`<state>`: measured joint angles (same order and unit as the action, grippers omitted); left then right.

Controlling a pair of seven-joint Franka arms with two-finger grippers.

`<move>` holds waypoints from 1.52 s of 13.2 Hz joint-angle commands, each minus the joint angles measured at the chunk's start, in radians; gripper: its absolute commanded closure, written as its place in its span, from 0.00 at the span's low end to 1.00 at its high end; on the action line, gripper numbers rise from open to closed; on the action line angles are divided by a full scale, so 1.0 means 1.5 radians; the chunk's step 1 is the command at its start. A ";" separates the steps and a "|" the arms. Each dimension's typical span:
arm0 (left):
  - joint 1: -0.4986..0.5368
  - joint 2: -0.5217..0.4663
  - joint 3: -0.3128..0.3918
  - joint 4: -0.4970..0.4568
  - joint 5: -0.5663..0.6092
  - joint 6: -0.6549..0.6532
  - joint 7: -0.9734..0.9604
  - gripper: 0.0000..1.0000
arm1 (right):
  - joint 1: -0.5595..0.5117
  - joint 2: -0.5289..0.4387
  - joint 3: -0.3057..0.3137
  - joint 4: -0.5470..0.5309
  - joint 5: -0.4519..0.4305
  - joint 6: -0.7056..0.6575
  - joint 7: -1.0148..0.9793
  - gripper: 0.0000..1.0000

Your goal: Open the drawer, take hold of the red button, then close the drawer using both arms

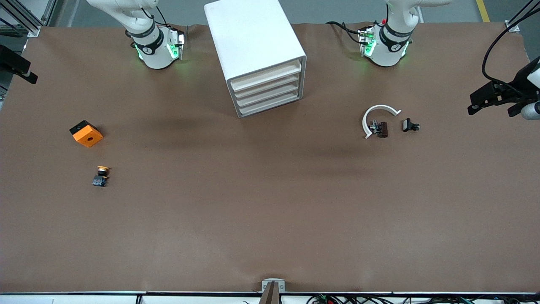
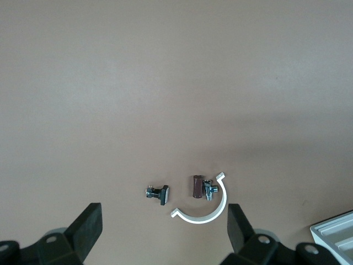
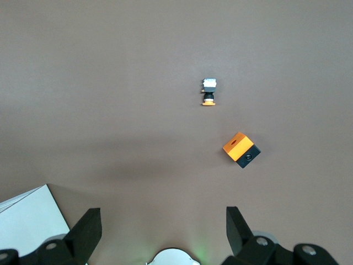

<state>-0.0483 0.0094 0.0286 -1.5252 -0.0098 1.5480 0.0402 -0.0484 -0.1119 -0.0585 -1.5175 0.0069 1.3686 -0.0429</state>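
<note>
At the robots' end of the table the cabinet (image 1: 257,55) stands between the two arm bases, and all four drawers sit flush, so I judge nothing is done yet: opening, grabbing and closing all remain. I take the top drawer (image 1: 266,75) as a likely target, but I can't tell which of the four holds the red button; no red cap shows anywhere, so it's presumably inside.

My left gripper (image 2: 164,232) hangs high toward the left arm's end of the table from the cabinet, fingers spread wide and empty, over a white curved clip (image 1: 378,118), a small brown part (image 1: 382,129) touching its inner side, and a small black bolt piece (image 1: 410,125) just beside them. A corner of the cabinet shows at the edge of that wrist view.

My right gripper (image 3: 163,232) is likewise spread and holding nothing, up above the table toward the right arm's end from the cabinet. Its view takes in the orange cube (image 1: 86,133) and the yellow-capped button (image 1: 101,176), which lies nearer the front camera than the cube. Both are well apart from the cabinet, and neither is what I want.

Both arms wait, neither near a drawer front.
</note>
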 commanded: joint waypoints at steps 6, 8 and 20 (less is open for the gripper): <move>0.002 -0.004 -0.004 -0.001 0.001 -0.005 0.007 0.00 | 0.005 -0.023 0.000 -0.016 -0.003 -0.012 0.015 0.00; 0.002 -0.004 -0.004 -0.001 -0.005 -0.007 0.030 0.00 | 0.008 -0.023 0.001 -0.016 -0.002 -0.012 0.015 0.00; 0.100 0.116 0.001 -0.023 -0.278 -0.149 0.521 0.00 | 0.010 -0.023 0.000 -0.016 -0.003 -0.011 0.014 0.00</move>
<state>0.1035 0.1441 0.0319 -1.5594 -0.3700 1.3607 0.7844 -0.0467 -0.1205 -0.0527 -1.5184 0.0071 1.3419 -0.0382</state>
